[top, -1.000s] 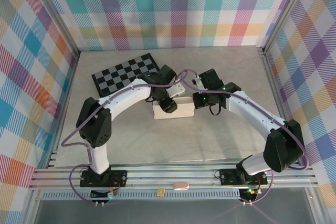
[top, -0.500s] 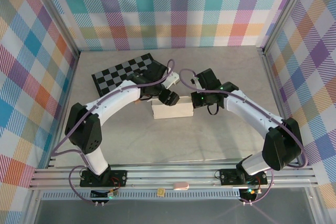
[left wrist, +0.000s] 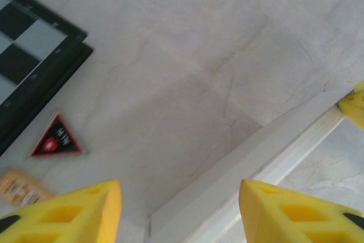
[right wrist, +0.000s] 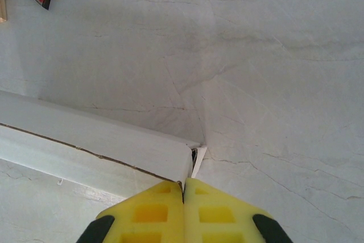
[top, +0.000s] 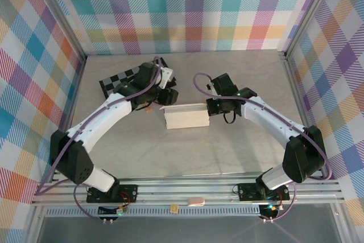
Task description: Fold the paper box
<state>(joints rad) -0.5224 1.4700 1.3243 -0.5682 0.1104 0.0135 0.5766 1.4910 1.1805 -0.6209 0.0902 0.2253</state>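
Paper box (top: 185, 119): white, lying mid-way across the worktop (top: 227, 152), long side left to right
Left end effector (left wrist: 179, 211): fingers spread, hovering by the box's far left corner
Right end effector (right wrist: 183, 209): fingers pressed together, pinching the box's right end edge

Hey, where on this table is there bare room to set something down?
Bare table lies between the box and the near rail, and along the back wall. Crowded around the box: left claw and checkered board far-left, right claw at its right end.
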